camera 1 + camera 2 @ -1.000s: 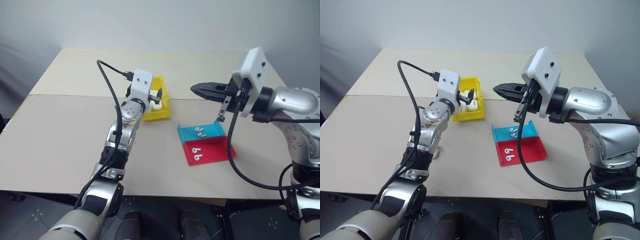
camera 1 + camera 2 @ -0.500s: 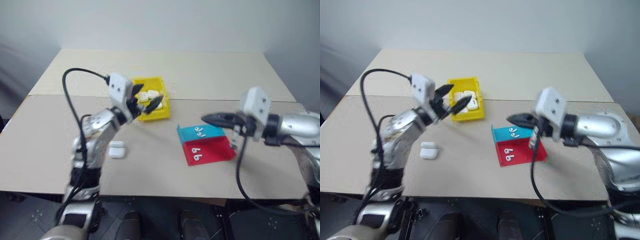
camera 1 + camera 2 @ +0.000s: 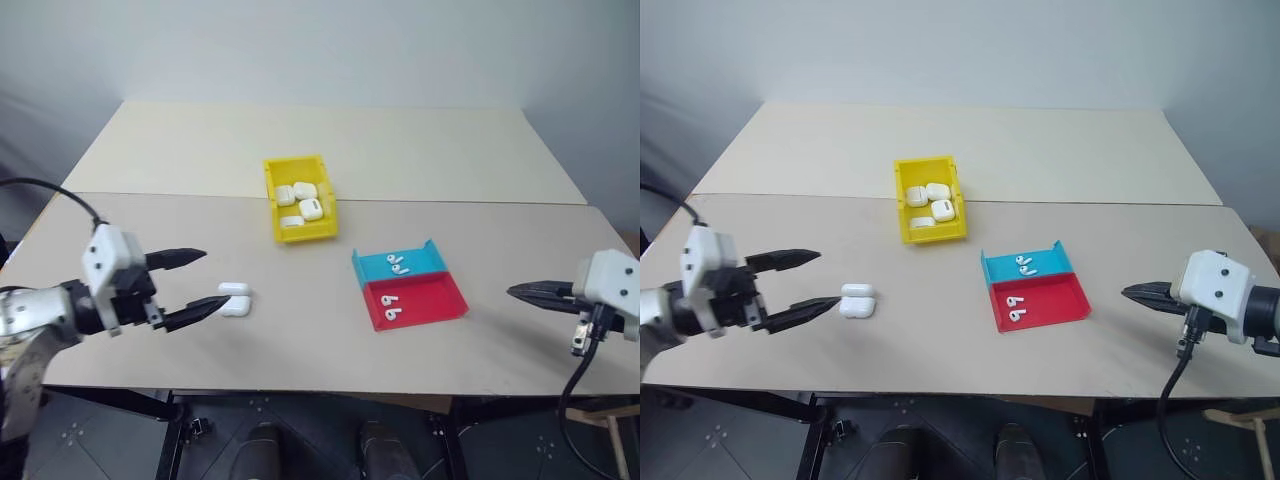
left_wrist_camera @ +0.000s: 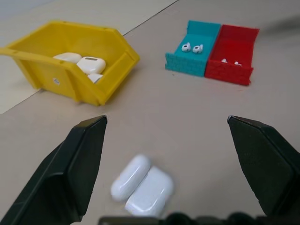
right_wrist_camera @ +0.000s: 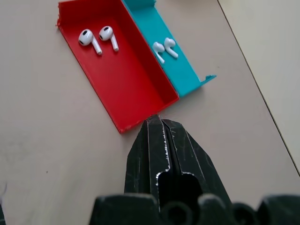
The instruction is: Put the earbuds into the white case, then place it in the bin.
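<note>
Yellow plastic walls of the open-top bin point(image 3: 273, 208) enclosed several glossy white rounded cases point(image 3: 311, 209), far back on the beige table point(image 3: 300, 330). Right of it, touching each other, sat a shallow blue tray point(image 3: 428, 260) and a shallow red tray point(image 3: 440, 298), each holding two tiny white stemmed earbuds point(image 5: 97, 39). One white case point(image 3: 234, 299) lay open on the table, just off the left gripper point(image 3: 200, 281), whose black fingers point(image 4: 84, 154) stood wide apart and empty. Pressed together, the right gripper point(image 3: 522, 292) touched nothing.
</note>
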You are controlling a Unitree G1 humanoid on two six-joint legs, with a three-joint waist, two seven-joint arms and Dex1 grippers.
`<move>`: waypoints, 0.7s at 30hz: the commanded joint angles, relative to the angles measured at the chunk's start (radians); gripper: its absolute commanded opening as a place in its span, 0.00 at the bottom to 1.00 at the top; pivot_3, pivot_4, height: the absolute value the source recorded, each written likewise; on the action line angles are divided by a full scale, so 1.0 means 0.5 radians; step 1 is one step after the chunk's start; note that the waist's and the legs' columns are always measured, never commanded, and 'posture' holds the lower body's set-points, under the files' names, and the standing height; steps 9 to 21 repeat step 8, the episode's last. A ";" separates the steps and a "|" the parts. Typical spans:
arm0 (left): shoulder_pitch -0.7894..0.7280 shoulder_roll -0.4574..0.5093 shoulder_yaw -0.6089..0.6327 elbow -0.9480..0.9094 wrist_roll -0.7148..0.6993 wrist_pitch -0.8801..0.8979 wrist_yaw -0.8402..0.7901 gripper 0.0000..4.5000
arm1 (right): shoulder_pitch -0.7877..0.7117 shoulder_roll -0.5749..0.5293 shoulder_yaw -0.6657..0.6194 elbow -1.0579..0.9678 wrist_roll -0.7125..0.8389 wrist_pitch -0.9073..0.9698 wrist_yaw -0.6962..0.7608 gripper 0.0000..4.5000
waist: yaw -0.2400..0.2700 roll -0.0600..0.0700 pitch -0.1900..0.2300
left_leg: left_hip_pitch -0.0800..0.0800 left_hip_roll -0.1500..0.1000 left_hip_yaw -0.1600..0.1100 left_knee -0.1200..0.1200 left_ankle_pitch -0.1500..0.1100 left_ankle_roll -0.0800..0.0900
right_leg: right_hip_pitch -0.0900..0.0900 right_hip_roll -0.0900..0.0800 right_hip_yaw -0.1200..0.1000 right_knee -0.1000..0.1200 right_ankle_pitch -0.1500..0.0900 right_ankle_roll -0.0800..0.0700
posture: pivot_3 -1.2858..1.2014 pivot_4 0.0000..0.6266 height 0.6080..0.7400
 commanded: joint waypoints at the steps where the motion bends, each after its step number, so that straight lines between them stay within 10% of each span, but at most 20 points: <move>1: 0.005 0.034 0.109 -0.085 -0.063 -0.023 0.023 0.99 | -0.015 -0.060 -0.059 0.036 0.023 -0.122 0.084 0.00 | 0.002 0.000 0.000 | 0.001 0.000 0.000 0.000 0.000 0.000 | 0.001 0.000 0.000 0.000 0.000 0.000 | 0.52 0.24 1.00; 21: -0.037 0.033 0.096 -0.086 -0.145 -0.023 0.049 0.99 | -0.297 -0.096 0.121 0.185 0.030 -0.131 0.066 0.00 | -0.009 0.000 0.000 | 0.000 0.000 0.000 0.000 0.000 0.000 | -0.001 0.000 0.001 0.000 0.000 0.000 | 0.52 0.24 1.00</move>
